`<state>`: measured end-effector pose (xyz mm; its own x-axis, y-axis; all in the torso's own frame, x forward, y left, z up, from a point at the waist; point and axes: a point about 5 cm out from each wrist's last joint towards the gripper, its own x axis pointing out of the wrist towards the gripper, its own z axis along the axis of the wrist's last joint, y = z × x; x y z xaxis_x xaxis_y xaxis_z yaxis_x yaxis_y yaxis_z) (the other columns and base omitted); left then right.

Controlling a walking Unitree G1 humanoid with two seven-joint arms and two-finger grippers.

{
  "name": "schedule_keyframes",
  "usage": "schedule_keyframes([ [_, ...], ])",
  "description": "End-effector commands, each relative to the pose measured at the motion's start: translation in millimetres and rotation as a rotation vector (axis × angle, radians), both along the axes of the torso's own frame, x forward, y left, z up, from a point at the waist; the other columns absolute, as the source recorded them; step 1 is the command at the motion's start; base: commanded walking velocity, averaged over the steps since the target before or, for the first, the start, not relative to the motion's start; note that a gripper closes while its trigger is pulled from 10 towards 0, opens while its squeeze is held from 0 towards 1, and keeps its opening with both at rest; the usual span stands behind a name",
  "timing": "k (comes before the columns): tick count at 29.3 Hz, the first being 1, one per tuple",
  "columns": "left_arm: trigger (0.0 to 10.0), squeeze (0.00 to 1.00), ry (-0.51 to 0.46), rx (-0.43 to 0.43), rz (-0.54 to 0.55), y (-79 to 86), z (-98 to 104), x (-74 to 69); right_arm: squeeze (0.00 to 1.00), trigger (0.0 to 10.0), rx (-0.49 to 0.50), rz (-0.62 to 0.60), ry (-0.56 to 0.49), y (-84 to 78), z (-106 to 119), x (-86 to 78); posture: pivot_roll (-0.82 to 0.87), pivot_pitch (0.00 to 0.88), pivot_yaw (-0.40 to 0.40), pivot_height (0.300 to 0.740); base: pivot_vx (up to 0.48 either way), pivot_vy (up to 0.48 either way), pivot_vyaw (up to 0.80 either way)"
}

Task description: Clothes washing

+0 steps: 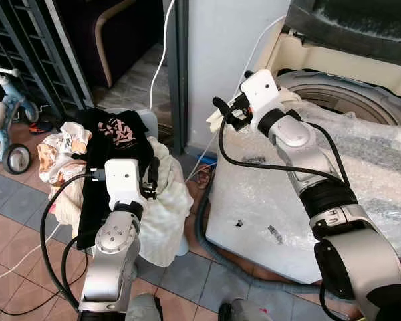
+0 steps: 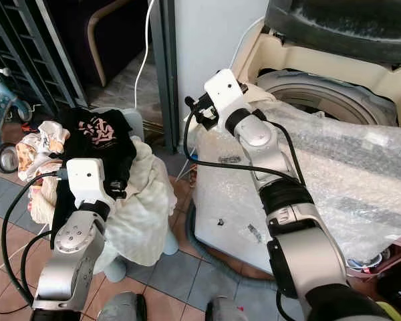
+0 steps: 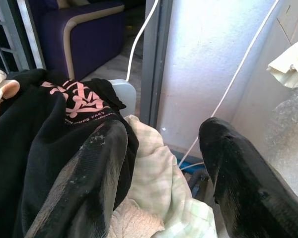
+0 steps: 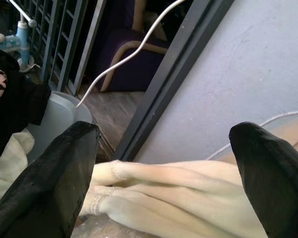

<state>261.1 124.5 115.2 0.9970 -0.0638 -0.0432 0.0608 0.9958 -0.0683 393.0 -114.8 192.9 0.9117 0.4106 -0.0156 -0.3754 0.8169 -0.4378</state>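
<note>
Two grippers at a heap of laundry and an open top-loading washing machine.

The left gripper (image 3: 161, 173) hangs over the laundry heap (image 1: 167, 200), its fingers (image 3: 89, 183) spread wide and holding nothing; below them lie a black shirt (image 1: 117, 134) with a pink print and a pale checked cloth (image 3: 159, 178). The right gripper (image 4: 164, 168) reaches to the near corner of the washing machine (image 1: 334, 100), fingers also wide apart, above a cream garment (image 4: 179, 193) draped on the machine's edge; no grip on it is visible. Bubble wrap (image 1: 381, 160) covers the machine's front. A child's tricycle (image 1: 7, 127) stands well to the left.
</note>
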Motion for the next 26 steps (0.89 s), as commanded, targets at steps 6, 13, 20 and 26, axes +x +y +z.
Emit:
schedule_keyframes([
  [6, 10.0, 0.0, 0.013, 0.0, 0.019, 1.5, -2.4, -2.3, 0.0, 10.0, 0.071, -0.287, 0.129, -45.7, -7.9, 12.1, 0.06, 0.082, -0.029, 0.74, 0.0, 0.0, 0.0],
  [13, 10.0, 0.0, 0.013, -0.002, 0.015, 0.4, -2.7, -0.4, 0.0, 10.0, 0.146, -0.518, 0.089, -107.3, 6.6, 11.4, 0.04, 0.079, -0.021, 0.74, 0.0, 0.0, 0.0],
  [20, 10.0, 0.0, 0.013, 0.001, 0.006, 0.1, -2.3, 0.8, 0.0, 10.0, 0.181, -0.633, 0.052, -134.9, 10.4, 5.4, 0.03, 0.079, -0.011, 0.74, 0.0, 0.0, 0.0],
  [26, 10.0, 0.0, 0.019, 0.012, 0.004, 1.2, -2.8, 0.8, 0.0, 10.0, 0.097, -0.804, -0.106, -164.7, 26.0, -4.4, 0.04, 0.08, -0.006, 0.74, 0.0, 0.0, 0.0],
])
